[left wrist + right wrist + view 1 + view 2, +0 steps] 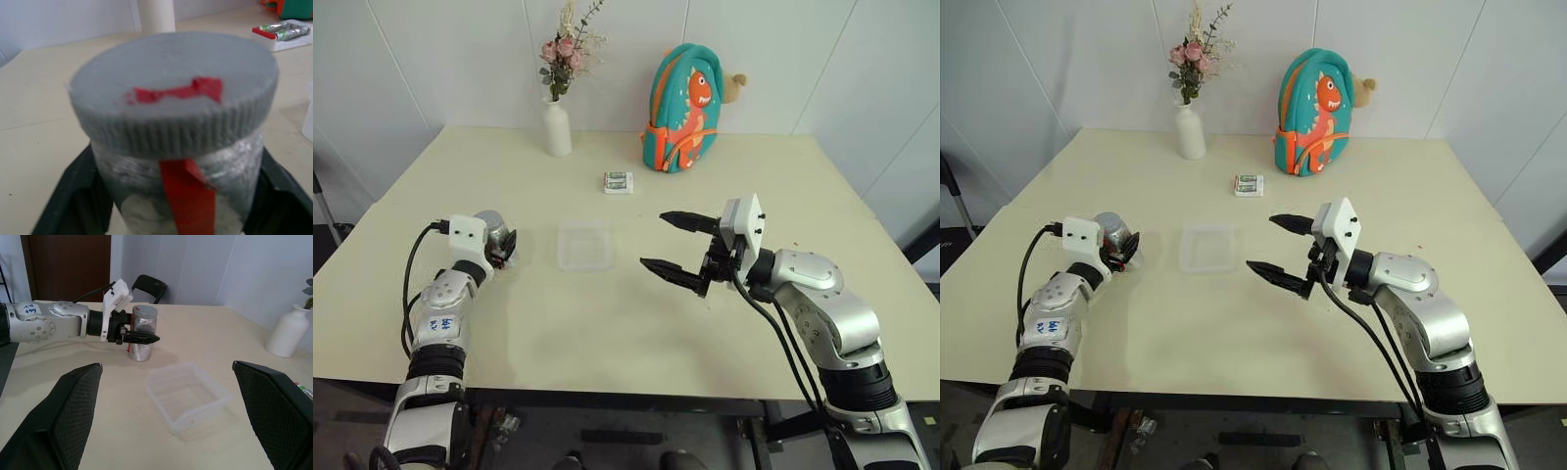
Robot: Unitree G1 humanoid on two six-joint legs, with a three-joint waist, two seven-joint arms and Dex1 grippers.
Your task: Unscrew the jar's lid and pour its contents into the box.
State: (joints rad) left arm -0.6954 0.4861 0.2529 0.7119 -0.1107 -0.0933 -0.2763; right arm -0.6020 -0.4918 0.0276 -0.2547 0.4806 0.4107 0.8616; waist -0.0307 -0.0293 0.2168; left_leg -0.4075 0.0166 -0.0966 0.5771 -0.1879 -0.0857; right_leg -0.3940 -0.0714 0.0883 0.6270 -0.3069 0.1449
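The jar [142, 335] stands upright on the tabletop [636, 323] near its left edge, long axis vertical, with the grey lid [173, 88] seated on top and facing straight up; a red tape strip runs down the near wall and a red mark crosses the lid. The left tool [139, 338] has its two black fingers [78, 196] one on each side of the jar body, below the lid, and appears closed on the jar, though whether both pads bear firmly cannot be told. The right tool [680, 250] hangs above the tabletop right of centre, jaws wide apart and holding nothing, well apart from the jar. The box [583, 245] lies flat and open side up between the two tools, just right of the jar. The contents cannot be made out through the frosted wall. Judged risks: the grip sits low on a smooth round wall, so when the right tool turns the lid the jar may spin in the fingers instead of the lid loosening. If the grip is uneven, lifting may tilt the jar and knock it against the box rim, which stands close and looks light enough to slide. The right tool must cross over the box to reach the lid; a low approach could push the box away. Once the lid is off, any early tilt would spill the contents onto the tabletop short of the box.
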